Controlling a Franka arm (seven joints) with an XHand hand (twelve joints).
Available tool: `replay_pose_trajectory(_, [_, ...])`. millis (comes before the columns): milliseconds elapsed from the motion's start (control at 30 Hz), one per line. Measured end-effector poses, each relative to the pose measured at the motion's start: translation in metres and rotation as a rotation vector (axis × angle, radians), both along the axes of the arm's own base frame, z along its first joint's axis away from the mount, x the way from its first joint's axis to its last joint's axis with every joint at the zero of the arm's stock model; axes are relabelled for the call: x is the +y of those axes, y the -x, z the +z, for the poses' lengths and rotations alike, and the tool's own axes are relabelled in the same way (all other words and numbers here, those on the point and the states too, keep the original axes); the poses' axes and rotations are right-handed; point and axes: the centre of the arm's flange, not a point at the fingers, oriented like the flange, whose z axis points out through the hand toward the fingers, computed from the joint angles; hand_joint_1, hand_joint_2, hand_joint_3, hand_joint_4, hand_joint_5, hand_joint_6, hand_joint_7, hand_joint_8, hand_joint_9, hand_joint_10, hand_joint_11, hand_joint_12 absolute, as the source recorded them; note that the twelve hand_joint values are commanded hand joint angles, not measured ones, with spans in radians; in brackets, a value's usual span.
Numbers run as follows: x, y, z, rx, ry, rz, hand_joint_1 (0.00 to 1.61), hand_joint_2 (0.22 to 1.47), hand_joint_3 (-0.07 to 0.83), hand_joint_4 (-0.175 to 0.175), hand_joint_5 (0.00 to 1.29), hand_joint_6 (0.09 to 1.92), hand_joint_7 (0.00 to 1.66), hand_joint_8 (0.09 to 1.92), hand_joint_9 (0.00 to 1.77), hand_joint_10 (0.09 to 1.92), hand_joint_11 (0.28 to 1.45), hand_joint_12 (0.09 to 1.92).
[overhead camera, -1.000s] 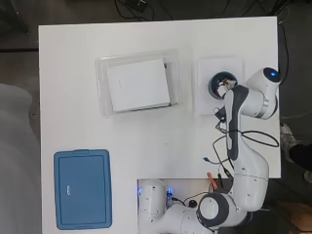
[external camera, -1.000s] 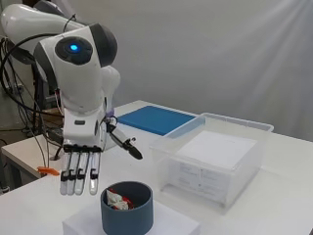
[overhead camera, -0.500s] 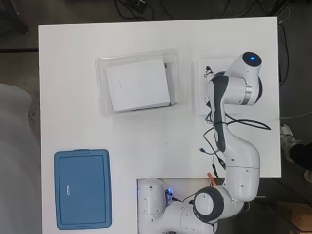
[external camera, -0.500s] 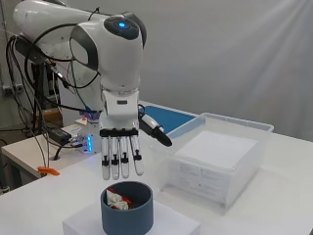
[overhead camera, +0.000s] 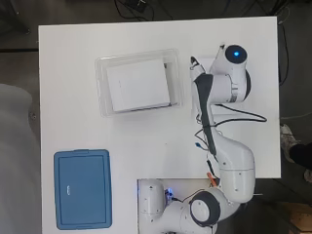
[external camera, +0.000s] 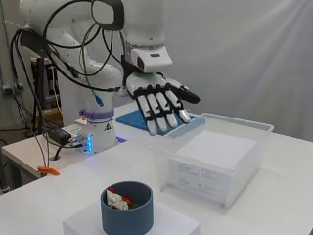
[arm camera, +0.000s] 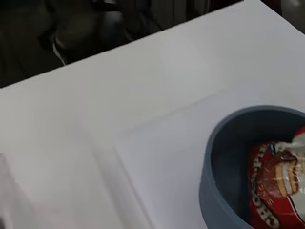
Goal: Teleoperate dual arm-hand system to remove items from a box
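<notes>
1. Hand (external camera: 164, 105) hung with fingers straight and spread, holding nothing, above the table beside the clear box (external camera: 259, 128).
2. White flat pack (overhead camera: 138, 86) lay inside the box, near the table's (overhead camera: 146, 131) far edge, just beyond the fingertips.
3. Dark blue cup (external camera: 127, 208) with red packet (arm camera: 279, 183) stood apart, in front of the hand.

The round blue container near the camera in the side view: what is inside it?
Inside the blue container lies a red and white snack packet, crumpled. The wall hides the bottom, so anything beneath the packet cannot be seen.
</notes>
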Motion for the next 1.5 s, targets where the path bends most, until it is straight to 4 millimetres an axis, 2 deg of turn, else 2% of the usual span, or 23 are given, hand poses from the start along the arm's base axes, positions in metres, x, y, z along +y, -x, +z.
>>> replay_pose_trajectory(200, [0.028, -0.007, 0.031, -0.056, 0.009, 0.077, 0.0, 0.79, 0.004, 0.038, 0.16, 0.09, 0.18, 0.09, 0.3, 0.09, 0.41, 0.09])
replay_pose_trajectory(533, [0.093, -0.018, 0.053, -0.098, 0.004, 0.232, 0.0, 0.81, 0.007, 0.027, 0.19, 0.09, 0.2, 0.09, 0.31, 0.09, 0.42, 0.09])
replay_pose_trajectory(767, [0.146, -0.006, 0.064, -0.12, 0.012, 0.342, 0.0, 0.81, 0.003, 0.015, 0.19, 0.09, 0.2, 0.09, 0.31, 0.09, 0.42, 0.09])
replay_pose_trajectory(1033, [0.2, 0.018, 0.066, -0.12, 0.013, 0.462, 0.0, 0.81, 0.002, 0.01, 0.19, 0.09, 0.19, 0.09, 0.29, 0.09, 0.41, 0.09])
replay_pose_trajectory(1200, [0.214, 0.031, 0.065, -0.115, 0.01, 0.488, 0.0, 0.81, 0.004, 0.008, 0.19, 0.09, 0.19, 0.09, 0.29, 0.09, 0.41, 0.09])
replay_pose_trajectory(1500, [0.213, 0.036, 0.067, -0.112, 0.0, 0.477, 0.0, 0.83, 0.008, 0.004, 0.18, 0.09, 0.18, 0.09, 0.28, 0.09, 0.4, 0.09])
